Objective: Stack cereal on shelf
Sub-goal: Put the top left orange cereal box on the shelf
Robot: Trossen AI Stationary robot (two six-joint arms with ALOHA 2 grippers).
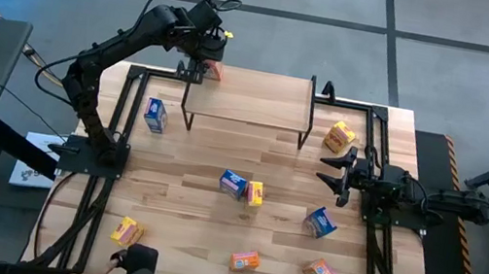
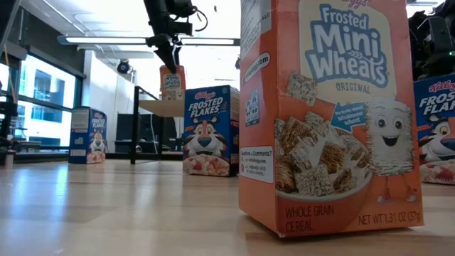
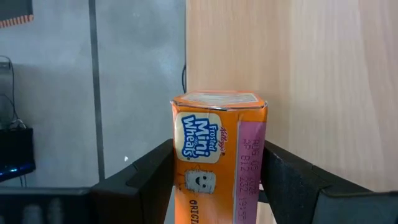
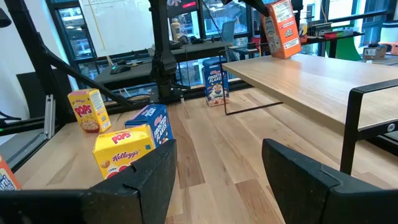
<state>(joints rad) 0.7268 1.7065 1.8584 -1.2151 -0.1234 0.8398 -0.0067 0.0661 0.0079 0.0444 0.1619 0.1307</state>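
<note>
While the left gripper (image 1: 210,56) is clamped on an orange Mini-Wheats box (image 3: 219,158), that box is held at the upper-left corner of the shelf (image 1: 249,98), right at its back edge near the top centre of the high view. Nothing else is seen on the shelf board, whose surface lies bare to the right of the box. Eight other cereal boxes (image 1: 240,187) are scattered over the table (image 1: 180,230), mostly across its lower half. At the right of the frame, the right gripper (image 1: 335,168) is parked with fingers spread, nothing between them.
</note>
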